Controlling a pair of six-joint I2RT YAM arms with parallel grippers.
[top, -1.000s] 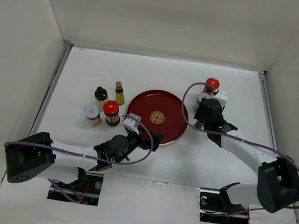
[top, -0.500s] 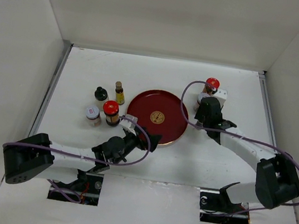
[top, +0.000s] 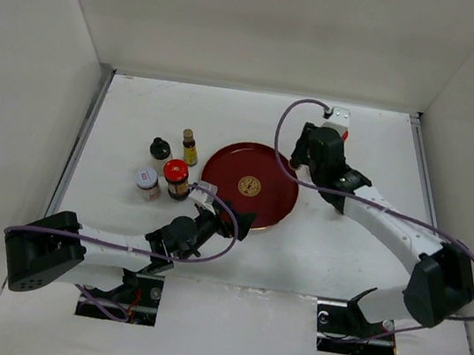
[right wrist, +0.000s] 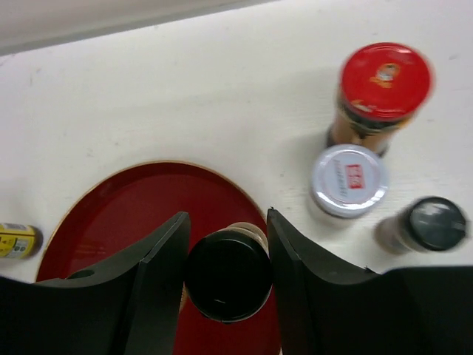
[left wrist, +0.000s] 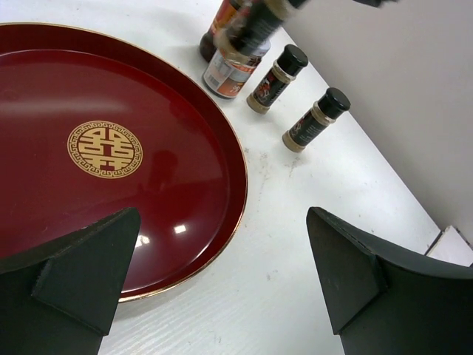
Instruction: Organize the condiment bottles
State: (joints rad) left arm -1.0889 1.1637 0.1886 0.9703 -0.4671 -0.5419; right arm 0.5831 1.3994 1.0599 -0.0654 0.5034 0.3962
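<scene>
Black-capped bottle held in right gripper over tray rim. Lower slow, keep upright, set well inside rim b4 release. Left gripper wide, empty.

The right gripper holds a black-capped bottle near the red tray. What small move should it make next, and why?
Probably carry it a little further toward the middle of the red tray before lowering. The right gripper is shut on the black-capped bottle, which hangs just inside the tray's rim; nothing stands on the tray yet.
</scene>
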